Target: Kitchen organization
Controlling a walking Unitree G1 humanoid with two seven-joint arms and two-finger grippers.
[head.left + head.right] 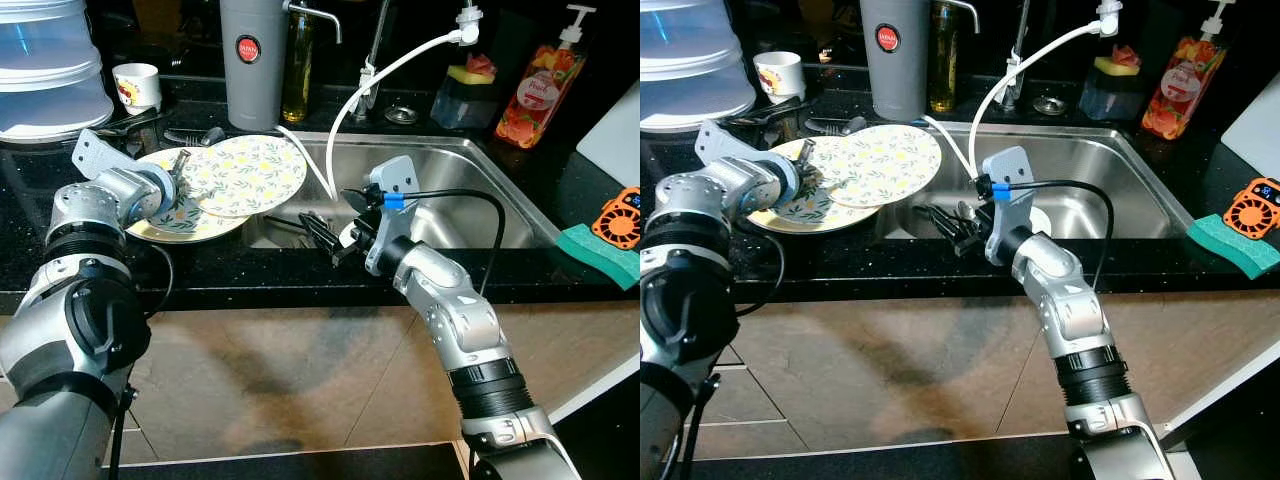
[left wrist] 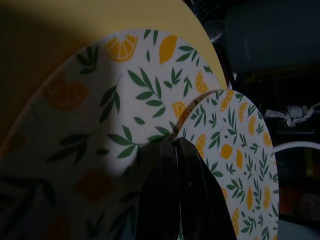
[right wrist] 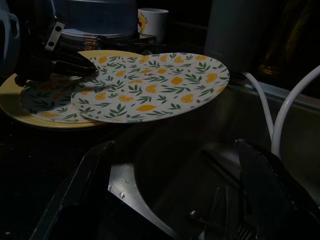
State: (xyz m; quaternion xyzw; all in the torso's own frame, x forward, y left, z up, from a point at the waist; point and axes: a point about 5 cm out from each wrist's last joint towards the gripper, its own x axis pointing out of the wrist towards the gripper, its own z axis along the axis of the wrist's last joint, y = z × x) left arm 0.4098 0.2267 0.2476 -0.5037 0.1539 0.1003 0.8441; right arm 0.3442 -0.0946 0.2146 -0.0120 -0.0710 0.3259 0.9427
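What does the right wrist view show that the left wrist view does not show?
In the right wrist view: the left gripper pinching the lifted plate by its edge from outside, the yellow-rimmed plate beneath, a white mug, the sink and the white hose.

In the left wrist view: the closed left fingers seen close up on that plate's edge.

In both: the two lemon-patterned plates, overlapping, the upper one reaching toward the sink.

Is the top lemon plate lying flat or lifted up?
Lifted up. The left claw pinches the top lemon plate by its rim, and its far edge hangs out over the sink.
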